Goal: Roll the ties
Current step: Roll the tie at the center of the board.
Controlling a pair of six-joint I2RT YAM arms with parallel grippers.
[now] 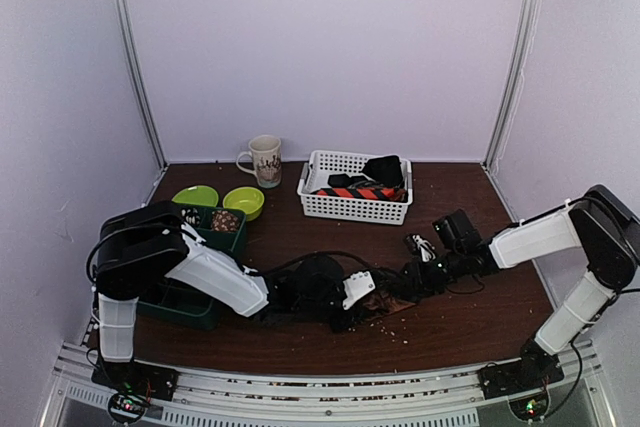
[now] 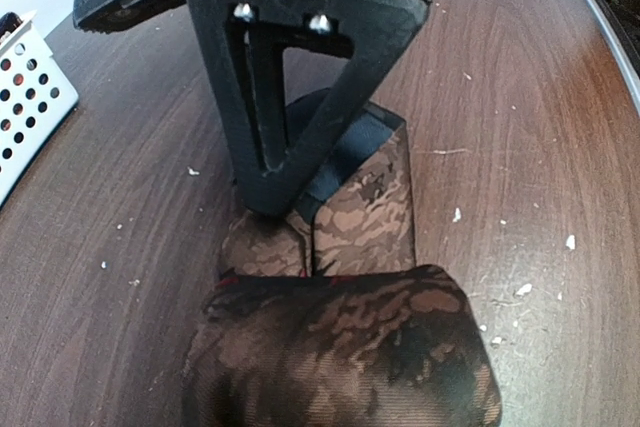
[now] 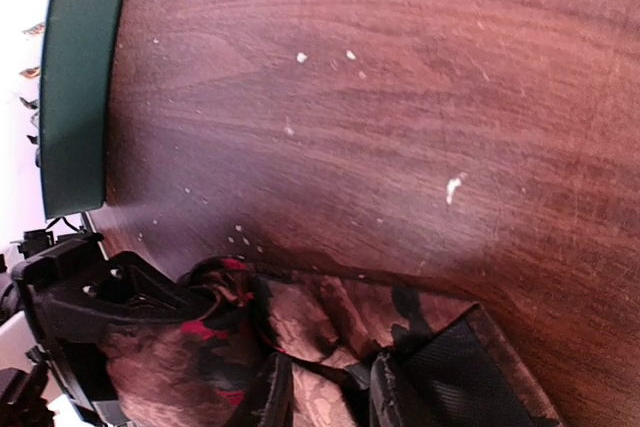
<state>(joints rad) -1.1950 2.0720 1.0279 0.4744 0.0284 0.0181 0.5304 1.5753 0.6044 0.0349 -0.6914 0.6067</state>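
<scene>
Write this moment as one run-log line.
step: rolling | brown patterned tie: part rolled, on table | left gripper: holding its rolled end | right gripper: on its flat end

Soft, even, slightly dim light; the nearest tie (image 2: 340,357) folds blur in wrist views.

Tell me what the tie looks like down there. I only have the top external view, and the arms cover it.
Observer: In the left wrist view, the brown patterned tie is partly rolled. There is a fat coil nearest the camera and a flat tail running away from it.
Operator: Where is the right arm on it?
Observer: A black finger of the right gripper meets the flat tail just beyond the coil.
Operator: Is anything loose?
Observer: The right wrist view shows red lining peeking out of slack folds.
</scene>
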